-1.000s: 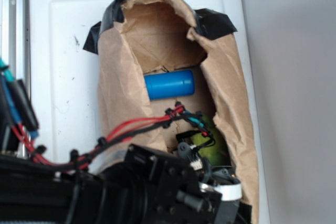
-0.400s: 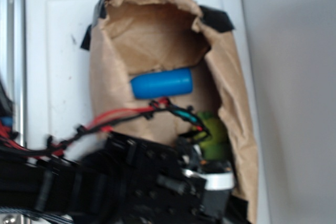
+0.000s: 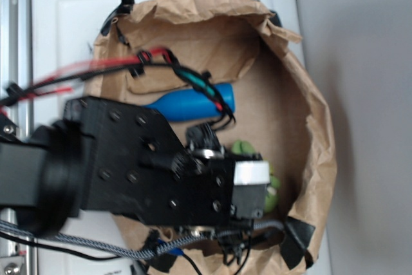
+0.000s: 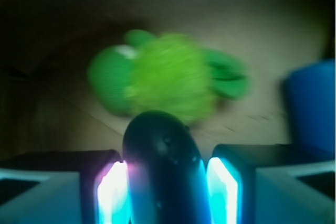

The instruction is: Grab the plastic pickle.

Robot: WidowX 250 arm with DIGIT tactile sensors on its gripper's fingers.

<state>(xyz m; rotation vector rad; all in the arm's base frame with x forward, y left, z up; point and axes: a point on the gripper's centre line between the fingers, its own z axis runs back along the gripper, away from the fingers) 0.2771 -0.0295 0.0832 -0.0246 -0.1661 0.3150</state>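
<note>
You have one paper bag (image 3: 302, 127) open on one white counter (image 3: 71, 37). Inside it you can count three items: one blue bottle (image 3: 190, 104), one fuzzy green plush toy (image 4: 168, 80), and one dark plastic pickle (image 4: 163, 171). One hand (image 4: 165, 184) is in view.

Dark green plastic pickle (image 4: 163, 166); beyond it, a fuzzy lime-green plush toy (image 4: 165, 80); bright blue bottle (image 3: 190, 103); brown paper bag (image 3: 309, 133).
</note>
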